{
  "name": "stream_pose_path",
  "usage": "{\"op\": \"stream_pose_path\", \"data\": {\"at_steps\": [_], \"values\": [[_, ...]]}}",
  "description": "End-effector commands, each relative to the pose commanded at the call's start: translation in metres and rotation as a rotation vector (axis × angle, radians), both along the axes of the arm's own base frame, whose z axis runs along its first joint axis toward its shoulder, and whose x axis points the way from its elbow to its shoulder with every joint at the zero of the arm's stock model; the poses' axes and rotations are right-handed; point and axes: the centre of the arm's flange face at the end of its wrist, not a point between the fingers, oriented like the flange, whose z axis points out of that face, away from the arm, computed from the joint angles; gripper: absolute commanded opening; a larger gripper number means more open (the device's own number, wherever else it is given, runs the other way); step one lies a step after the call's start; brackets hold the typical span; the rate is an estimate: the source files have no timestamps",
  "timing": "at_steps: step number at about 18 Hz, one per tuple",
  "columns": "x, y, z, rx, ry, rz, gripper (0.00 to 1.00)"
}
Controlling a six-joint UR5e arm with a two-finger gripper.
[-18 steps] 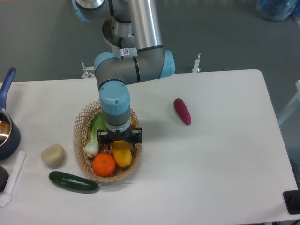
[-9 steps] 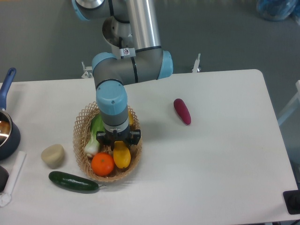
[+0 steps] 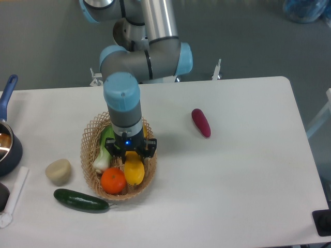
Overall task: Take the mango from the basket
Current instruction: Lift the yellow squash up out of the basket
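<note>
The mango (image 3: 135, 173), a smooth yellow oval, is in the tan woven basket (image 3: 89, 135) at its right side, next to a round orange (image 3: 114, 181). My gripper (image 3: 133, 156) points straight down into the basket. Its black fingers (image 3: 151, 148) sit against the mango's upper end, which shows between them, so the gripper is shut on the mango. The mango is being lifted off the other produce. The arm's blue wrist covers the basket's back part.
A green-and-white leafy vegetable (image 3: 103, 152) lies in the basket's left side. On the table are a dark green cucumber (image 3: 80, 201), a beige lump (image 3: 58, 171), a purple eggplant (image 3: 201, 122), and a blue pot (image 3: 7, 147) at the left edge.
The gripper moved up a little and closed on the mango's upper end. The wrist above it has swung more upright. The mango has risen a little and the orange has hardly shifted.
</note>
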Motion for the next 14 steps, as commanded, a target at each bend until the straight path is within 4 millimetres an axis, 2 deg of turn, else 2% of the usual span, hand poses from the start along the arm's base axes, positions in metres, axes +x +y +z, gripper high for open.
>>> {"op": "stream_pose_path", "data": {"at_steps": [2, 5, 11, 13, 14], "values": [[-0.014, 0.009, 0.036, 0.056, 0.046, 0.009, 0.4], [-0.033, 0.011, 0.068, 0.098, 0.097, 0.001, 0.4], [-0.074, -0.003, 0.102, 0.137, 0.151, 0.0, 0.4], [-0.084, -0.007, 0.107, 0.139, 0.16, 0.005, 0.39], [-0.085, -0.01, 0.099, 0.12, 0.155, -0.009, 0.38]]}}
